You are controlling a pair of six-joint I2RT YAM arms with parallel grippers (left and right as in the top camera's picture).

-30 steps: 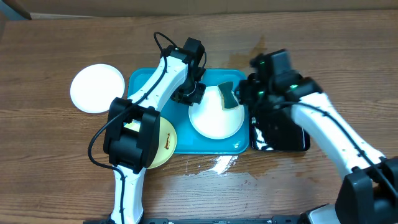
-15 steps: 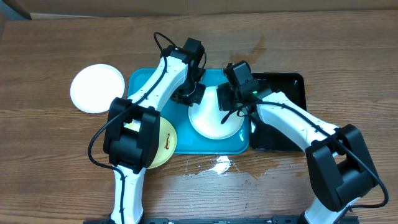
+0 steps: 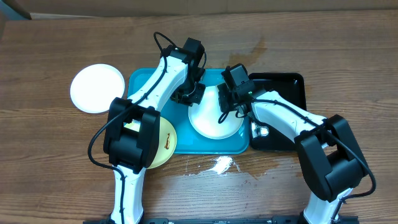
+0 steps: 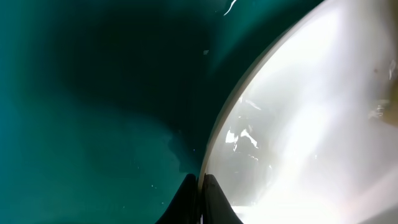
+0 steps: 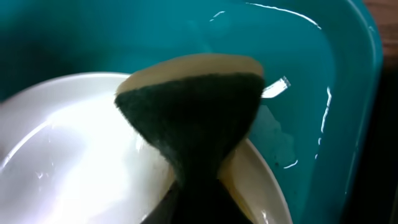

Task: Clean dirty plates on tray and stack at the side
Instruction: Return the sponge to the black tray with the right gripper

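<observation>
Turquoise tray [image 3: 142,84] is holding the white plate [image 3: 214,121] I am scrubbing, right under the right gripper [image 5: 189,202], whose jaws are squeezing a green-faced sponge [image 5: 193,106] at the plate's rim. The left gripper [image 4: 200,198], just beside it, is pinching the plate's edge, jaws together. Next, I am judging, come wiping strokes across the plate, then carrying the sponge over to the black tray.

— How is the overhead view lit?
— Evenly, from above. It is sharp, with soft shadows and a white glint off the puddle [image 3: 219,165] on the table [image 3: 50,155].
— And the wrist views?
— In the left one the white plate [image 4: 323,112] burns out to glare, and the tray [image 4: 93,93] is dim and blurred. In the right one the sponge [image 5: 193,118] is soft, and glare streaks the tray's wet wall.
</observation>
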